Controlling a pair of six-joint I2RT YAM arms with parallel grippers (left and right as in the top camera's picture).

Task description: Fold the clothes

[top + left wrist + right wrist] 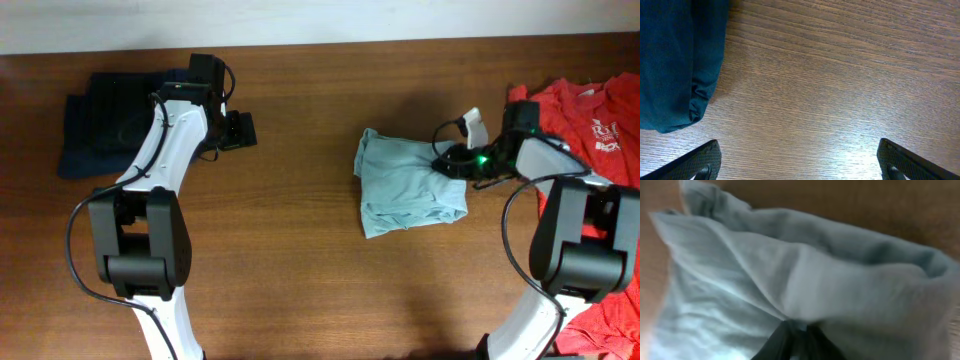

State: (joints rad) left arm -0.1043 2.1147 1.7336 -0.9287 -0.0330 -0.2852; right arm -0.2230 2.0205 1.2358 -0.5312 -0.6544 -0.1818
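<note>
- Right gripper (452,160) pinched narrow on the right edge of the grey-blue T-shirt (405,185); wrist view shows cloth bunched at its fingertips.
- Left gripper (797,162) wide, holding nothing, over bare table (840,75) just beside the dark navy pieces (100,120).
- Grey-blue T-shirt sits mid-table as a rough, wrinkled rectangle; red-orange T-shirt (590,110) heaped far right, unfolded.
- Reads as a late fold or reposition on the grey-blue one. Next move: carry the edge over flat, let go, smooth.
</note>
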